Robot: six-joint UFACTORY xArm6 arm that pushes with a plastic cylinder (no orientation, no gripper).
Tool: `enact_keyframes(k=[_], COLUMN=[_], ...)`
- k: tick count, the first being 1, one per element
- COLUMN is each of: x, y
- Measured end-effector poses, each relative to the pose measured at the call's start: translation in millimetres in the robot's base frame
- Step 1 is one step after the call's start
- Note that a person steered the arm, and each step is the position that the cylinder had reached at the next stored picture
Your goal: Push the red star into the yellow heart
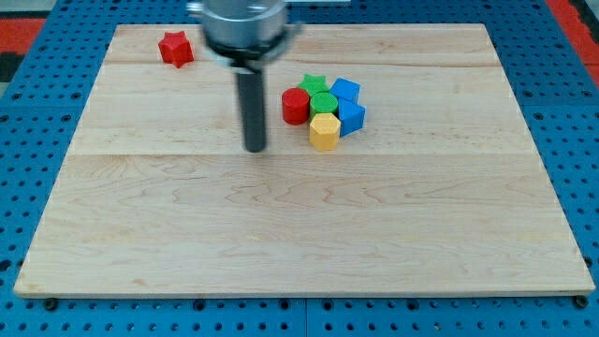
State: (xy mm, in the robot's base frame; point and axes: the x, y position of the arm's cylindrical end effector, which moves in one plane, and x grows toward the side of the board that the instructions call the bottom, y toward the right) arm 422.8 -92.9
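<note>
The red star [175, 48] lies near the board's top left corner. My tip [255, 148] rests on the board left of the middle, well below and to the right of the red star. No yellow heart can be made out. A yellow block [324, 131], which looks hexagonal, sits at the bottom of a tight cluster to the right of my tip.
The cluster also holds a red cylinder [296, 106], a green star [314, 85], a green block [324, 103] and two blue blocks [345, 91] [352, 116], all touching. The wooden board [299, 234] lies on a blue pegboard.
</note>
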Motion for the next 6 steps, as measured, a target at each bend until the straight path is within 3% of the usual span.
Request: enact_keyframes(k=[2,3,4,6], x=[-96,-157,-176,-181], y=[-135,-166,-175,-45])
